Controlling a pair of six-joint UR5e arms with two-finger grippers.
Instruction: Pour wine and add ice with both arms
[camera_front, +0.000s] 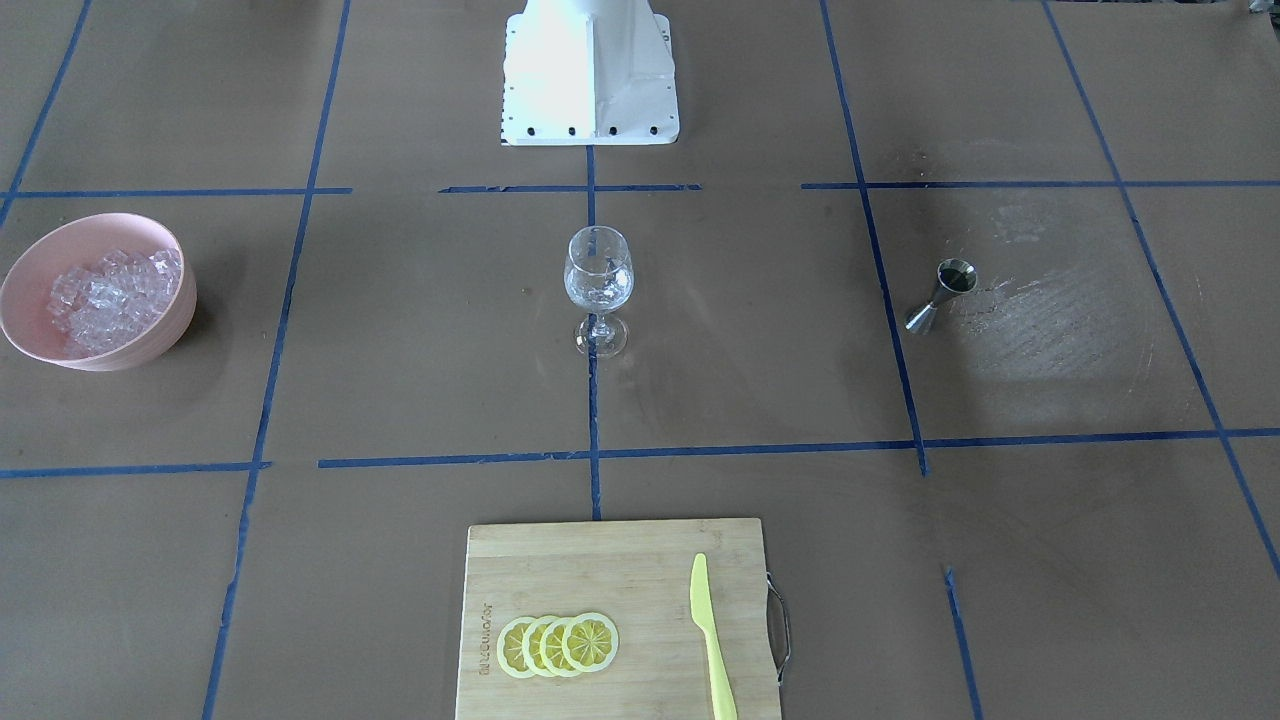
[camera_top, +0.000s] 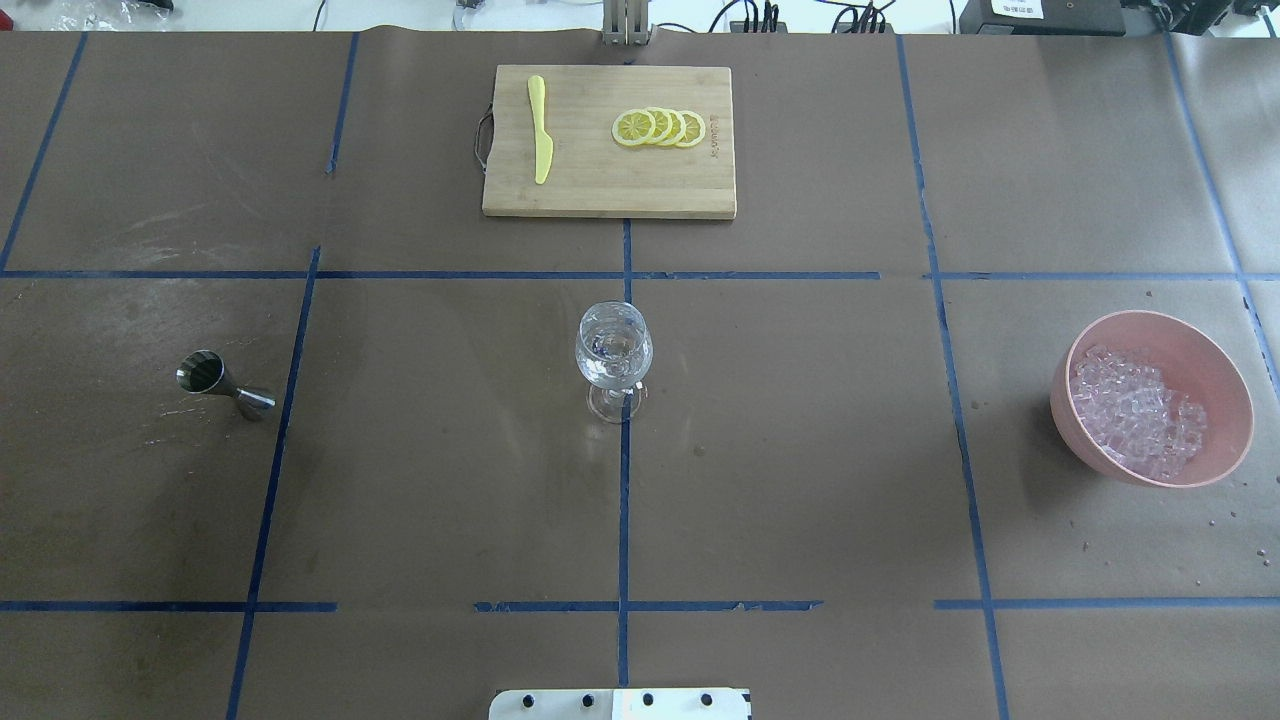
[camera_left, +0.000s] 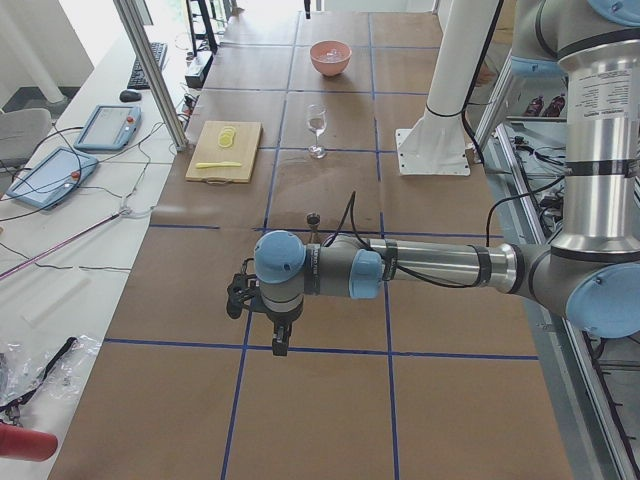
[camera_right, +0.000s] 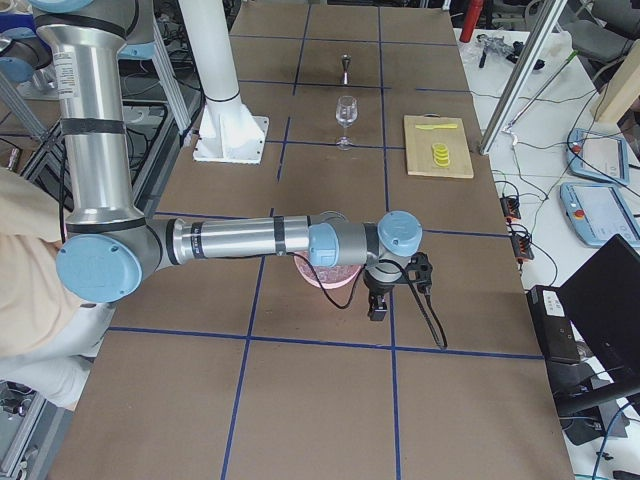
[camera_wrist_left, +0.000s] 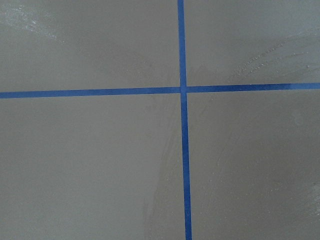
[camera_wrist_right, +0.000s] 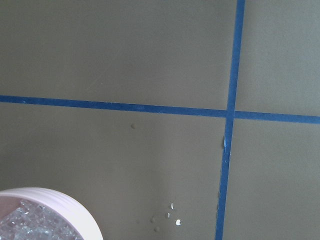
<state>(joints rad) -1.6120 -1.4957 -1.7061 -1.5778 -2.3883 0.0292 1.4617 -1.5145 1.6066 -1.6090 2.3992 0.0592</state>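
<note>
Item 1, my 2 arms: my left arm (camera_left: 430, 265) lay level over one end of the table (camera_top: 800, 450) with my left gripper (camera_left: 281, 342) hanging point-down above bare table top. My right arm (camera_right: 240, 238) lay level over the other end with my right gripper (camera_right: 377, 306) near the pink bowl (camera_top: 1215, 360); I could not tell whether either pair of fingers stood apart or together. Item 2, task goods: the wine (camera_top: 612, 370) was a little clear liquid in the stemmed glass (camera_top: 612, 340) at the table's middle, the ice (camera_top: 1135, 412) was heaped in the pink bowl on my right, and 1 steel jigger (camera_top: 222, 381) stood well apart on my left.
</note>
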